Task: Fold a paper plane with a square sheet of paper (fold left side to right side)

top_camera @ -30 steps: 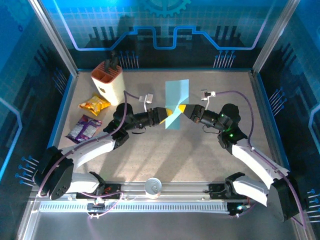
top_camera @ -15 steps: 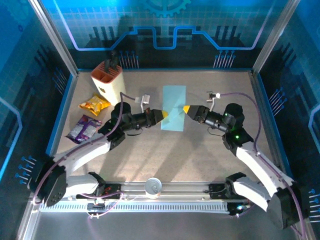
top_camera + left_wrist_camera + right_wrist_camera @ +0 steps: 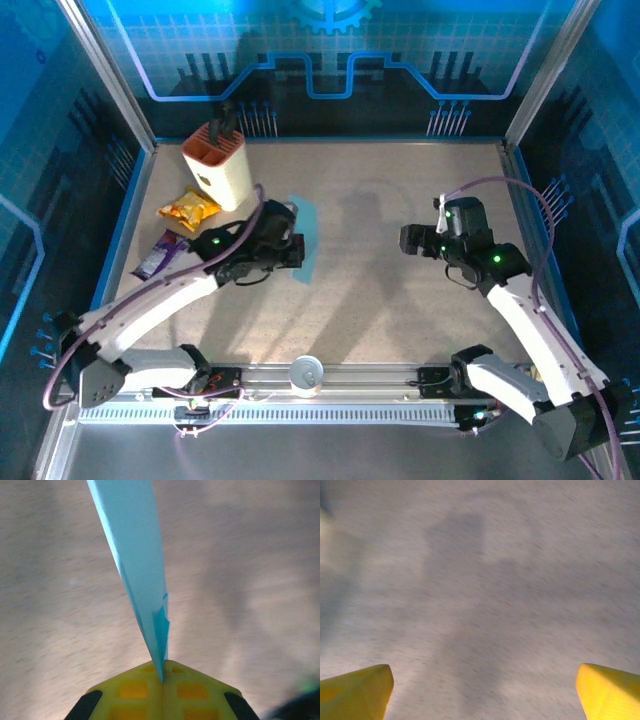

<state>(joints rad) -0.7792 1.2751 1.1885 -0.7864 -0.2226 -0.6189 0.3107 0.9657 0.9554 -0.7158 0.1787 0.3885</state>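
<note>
The light-blue sheet of paper (image 3: 306,232) is left of the table's centre, raised and nearly edge-on, pinched at its left edge by my left gripper (image 3: 295,248). In the left wrist view the sheet (image 3: 135,555) rises as a thin blade out of the shut yellow jaws of the left gripper (image 3: 162,679). It looks doubled just above the jaws. My right gripper (image 3: 405,240) is over bare table well to the right, apart from the paper. In the right wrist view the right gripper (image 3: 482,690) is open, its fingertips (image 3: 365,686) far apart with nothing between them.
A cream knife block (image 3: 215,165) stands at the back left. A yellow snack packet (image 3: 188,209) and a purple one (image 3: 160,255) lie in front of it, close to the left arm. A white round object (image 3: 306,373) sits on the near rail.
My right gripper has opened, let go of the paper and drawn back to the right. My left gripper has shut on the sheet and carried it left, away from the centre.
</note>
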